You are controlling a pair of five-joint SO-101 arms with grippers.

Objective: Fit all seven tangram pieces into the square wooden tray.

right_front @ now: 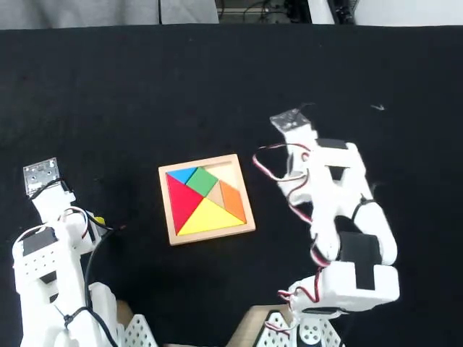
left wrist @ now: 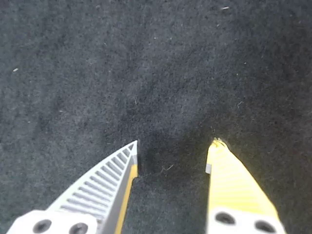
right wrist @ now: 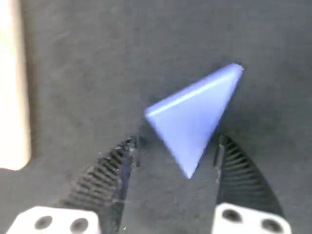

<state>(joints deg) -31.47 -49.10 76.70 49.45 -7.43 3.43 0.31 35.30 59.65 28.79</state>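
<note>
My left gripper point(left wrist: 174, 146) hangs low over the black cloth point(left wrist: 146, 58), its jaws spread and nothing between them but bare fabric. My right gripper point(right wrist: 176, 144) is likewise released, with its fingers wide apart. One point of the loose triangle point(right wrist: 195, 117), a blue-violet piece, sits in the gap between them. One fingertip point(right wrist: 222, 144) is just beside the triangle's edge; I cannot tell whether they touch. The rest of the triangle extends beyond the fingertips on the cloth. Off to one side in the right wrist view, the pale rim of the tray point(right wrist: 12, 87) shows, apart from the triangle. From above, my left arm point(right_front: 51, 246) sits at the near left corner of the table, well apart from the tray point(right_front: 211, 236). My right arm point(right_front: 336, 195) stands to the tray's right. The tray lies mid-table, slightly rotated, and holds six pieces: red triangle point(right_front: 181, 204), yellow triangle point(right_front: 210, 217), orange piece point(right_front: 233, 201), small tan triangle point(right_front: 215, 192), green square point(right_front: 205, 181) and blue triangle point(right_front: 181, 174). Bare wood point(right_front: 230, 172) shows in the tray's far right corner.
</note>
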